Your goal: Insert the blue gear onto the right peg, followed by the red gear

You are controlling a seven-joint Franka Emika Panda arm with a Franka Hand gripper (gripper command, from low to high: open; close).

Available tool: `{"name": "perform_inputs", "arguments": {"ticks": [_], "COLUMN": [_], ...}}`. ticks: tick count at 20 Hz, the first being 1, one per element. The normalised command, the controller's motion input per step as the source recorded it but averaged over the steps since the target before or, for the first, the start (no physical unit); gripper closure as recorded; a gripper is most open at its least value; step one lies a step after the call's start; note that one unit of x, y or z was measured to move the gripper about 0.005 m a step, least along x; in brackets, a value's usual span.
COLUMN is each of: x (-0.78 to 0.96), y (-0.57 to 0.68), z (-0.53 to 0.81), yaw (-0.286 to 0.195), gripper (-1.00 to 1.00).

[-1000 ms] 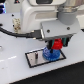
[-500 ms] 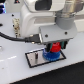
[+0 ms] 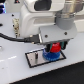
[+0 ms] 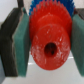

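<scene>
My gripper [image 3: 53, 49] is shut on the red gear [image 3: 54, 47] and holds it just above the blue gear [image 3: 52, 55]. The blue gear lies on the grey black-rimmed plate [image 3: 33, 58], toward the exterior view's right end. In the wrist view the red gear [image 4: 45, 30] fills the middle between the two teal pads [image 4: 22, 42] of my gripper [image 4: 48, 44]. Its dark centre hole faces the camera. The blue gear's teeth [image 4: 36, 5] show behind it. The right peg is hidden by the gears and gripper.
The plate lies on a white table [image 3: 20, 72]. The white robot arm body [image 3: 45, 17] and a black cable [image 3: 12, 37] hang over the scene behind the plate.
The gripper has moved down toward the plate with the red gear still in it, closing on the blue gear.
</scene>
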Motion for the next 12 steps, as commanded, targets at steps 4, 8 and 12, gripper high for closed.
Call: {"name": "perform_inputs", "arguments": {"ticks": [4,8,12], "x": [0.00,0.11,0.16], "y": [-0.16,-0.05,-0.08], "z": [0.34,-0.02,-0.06], "yaw": [0.000,0.000,0.000], "gripper": [1.00,1.00,1.00]}}
